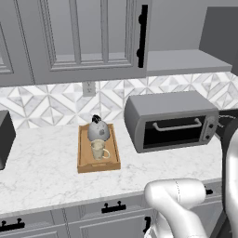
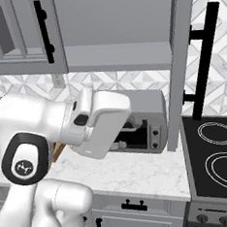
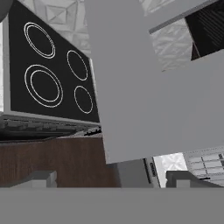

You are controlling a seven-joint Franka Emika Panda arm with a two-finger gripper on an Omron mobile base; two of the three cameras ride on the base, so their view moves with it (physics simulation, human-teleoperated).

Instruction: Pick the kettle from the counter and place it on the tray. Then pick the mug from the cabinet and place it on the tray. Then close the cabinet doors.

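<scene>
A: Two things sit in the tray [image 1: 83,160] in the left base view: the kettle [image 1: 98,130] toward the wall and the mug [image 1: 98,149] just in front of it, nearly touching. The tray lies on the counter [image 1: 42,172], white marble with faint grey veins.

B: What's around it?

A: A toaster oven [image 1: 169,122] to the tray's right, a diamond-patterned tile backsplash [image 1: 51,104] with an outlet [image 1: 89,88], and grey drawers [image 1: 109,216] with black handles below. Above, the left cabinet door [image 1: 88,39] looks flat against the cabinet; beside it the grey shelf [image 1: 186,60] lies exposed.

B: And from the right base view?

A: The arm [image 2: 63,124] covers most of the counter and a corner of the tray peeks past it. The right cabinet door [image 2: 179,66] stands swung out, seen nearly edge-on, its long black bar handle [image 2: 205,58] facing the stove. A black cooktop [image 2: 214,157] with ring burners lies to the right.

B: The hand view?

A: It is rolled: a broad grey door panel [image 3: 131,87] runs across the middle, with the cooktop on the left and a brown wood floor [image 3: 57,159] beneath.

B: And the gripper [image 3: 109,178]?

A: Its fingertips [image 3: 41,178] stand wide apart at the bottom edge, nothing between them
</scene>
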